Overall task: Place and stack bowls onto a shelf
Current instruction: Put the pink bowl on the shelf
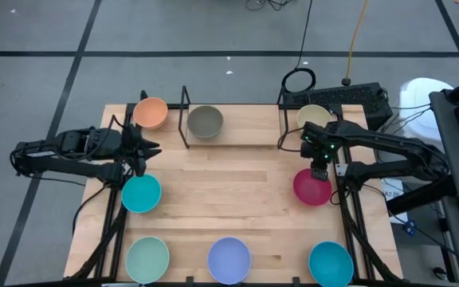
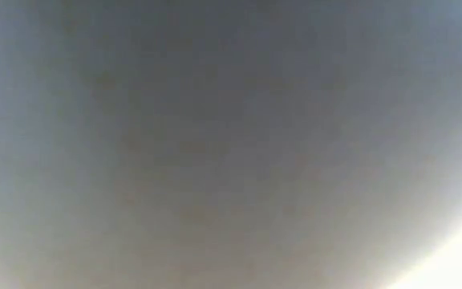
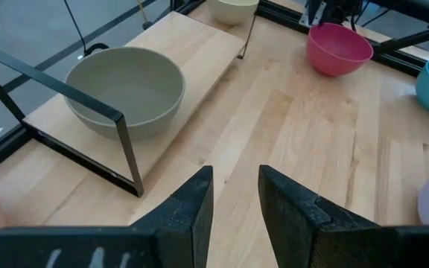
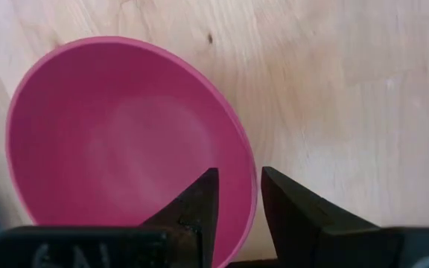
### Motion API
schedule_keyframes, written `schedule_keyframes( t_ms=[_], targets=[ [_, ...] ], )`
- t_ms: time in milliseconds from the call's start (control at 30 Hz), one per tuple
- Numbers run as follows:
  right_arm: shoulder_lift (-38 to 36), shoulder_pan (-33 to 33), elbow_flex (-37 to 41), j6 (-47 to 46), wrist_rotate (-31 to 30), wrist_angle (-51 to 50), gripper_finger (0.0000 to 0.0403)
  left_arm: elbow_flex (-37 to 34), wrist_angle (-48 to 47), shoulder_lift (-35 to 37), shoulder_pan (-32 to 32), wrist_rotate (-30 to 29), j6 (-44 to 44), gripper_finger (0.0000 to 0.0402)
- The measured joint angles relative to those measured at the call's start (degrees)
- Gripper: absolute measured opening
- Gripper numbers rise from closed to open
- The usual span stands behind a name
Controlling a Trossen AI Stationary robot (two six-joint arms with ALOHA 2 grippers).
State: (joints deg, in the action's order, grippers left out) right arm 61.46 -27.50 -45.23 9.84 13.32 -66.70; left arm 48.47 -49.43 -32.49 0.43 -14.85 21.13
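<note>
The shelf (image 1: 245,126) stands at the table's far edge, and the olive-grey bowl (image 1: 205,121) sits on its board (image 3: 199,45) at the left end. The orange bowl (image 1: 151,112) rests left of the shelf, the cream bowl (image 1: 313,117) right of it. My right gripper (image 1: 319,171) points down over the magenta bowl (image 1: 312,188), open, one finger inside and one outside its rim (image 4: 250,195). My left gripper (image 1: 153,148) hovers open and empty (image 3: 235,182) between the orange bowl and a teal bowl (image 1: 141,194).
Mint (image 1: 147,259), lavender (image 1: 229,260) and a second teal bowl (image 1: 331,263) line the near edge. The shelf's black wire uprights (image 3: 118,141) stand beside the olive-grey bowl. Bare wood lies in the table's middle (image 1: 229,187). The low view shows only grey blur.
</note>
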Motion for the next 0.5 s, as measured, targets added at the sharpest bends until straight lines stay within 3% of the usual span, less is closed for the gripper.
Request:
schedule_keyframes(
  t_ms=[500],
  targets=[
    [7.3,0.0,0.0,2.0,0.0,4.3,0.0098,0.0,0.0,0.0,0.0,0.0,0.0,0.0113]
  ],
)
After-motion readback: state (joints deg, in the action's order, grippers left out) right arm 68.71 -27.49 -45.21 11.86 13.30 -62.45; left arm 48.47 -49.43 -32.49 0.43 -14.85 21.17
